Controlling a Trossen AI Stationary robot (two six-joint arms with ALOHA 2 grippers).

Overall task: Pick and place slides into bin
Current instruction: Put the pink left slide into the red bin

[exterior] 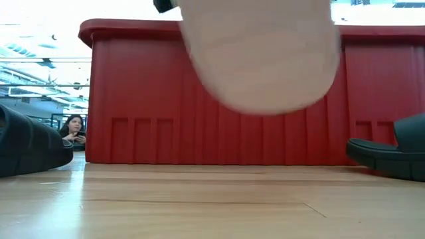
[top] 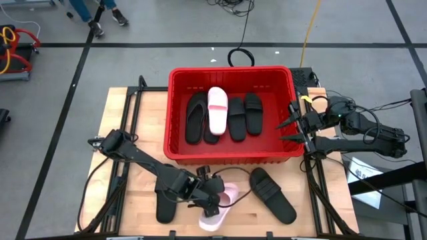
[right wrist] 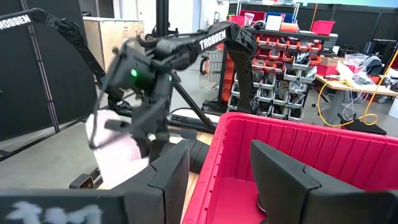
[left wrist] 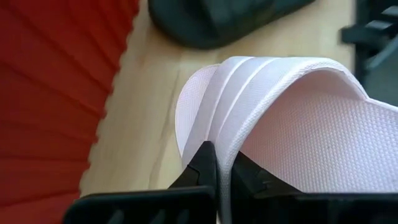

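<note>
Beyond the wooden tabletop (top: 140, 127) I see a grey workshop floor with cables, and in the low view a seated person (exterior: 73, 129) far back beside the bin. The red bin (top: 230, 158) sits at the middle of the tabletop toward its far edge, and I count five slides lying inside it: four black ones and one pink slide in the bin (top: 217, 110) between them. My left end effector (top: 212, 193) is down at the near edge, just in front of the bin's near wall, with its fingers (left wrist: 205, 167) clamped together on the strap edge of the second pink slide (top: 217, 213); the wrist view shows the strap's rim pinched between them. In the low view that slide's pale sole hangs above the wood, clear of the surface. A black slide (top: 167, 203) lies on the tabletop just left of the left end effector, and another black slide (top: 272, 193) lies at an angle to its right. My right end effector (top: 291, 131) waits at the bin's right wall, its fingers spread apart and holding nothing.
</note>
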